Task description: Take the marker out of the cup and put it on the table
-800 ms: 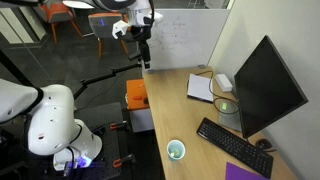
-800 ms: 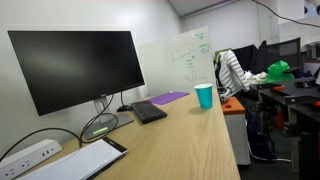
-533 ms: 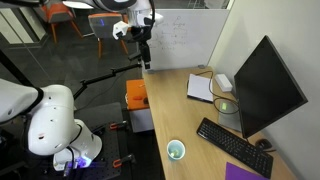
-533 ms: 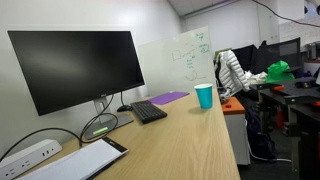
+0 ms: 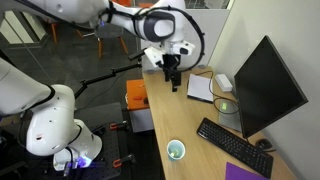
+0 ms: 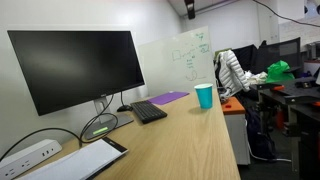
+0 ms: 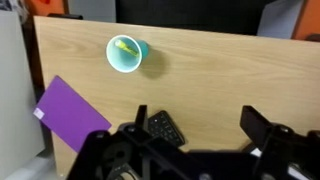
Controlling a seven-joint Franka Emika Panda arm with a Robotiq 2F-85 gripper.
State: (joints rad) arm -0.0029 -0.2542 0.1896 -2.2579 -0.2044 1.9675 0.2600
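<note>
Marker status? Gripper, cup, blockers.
Gripper open, empty, well above table. Marker in cup, untouched. Nothing covers cup; keyboard beside it.

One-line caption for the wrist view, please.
Open pincer over the table; the marker sits in the cup, purple sheet nearby.

We find the marker (image 7: 126,46) in the cup (image 7: 114,60), which sits on the bench (image 7: 220,70) near the keyboard (image 5: 232,143), and the keyboard lies before the monitor (image 5: 268,85).
</note>
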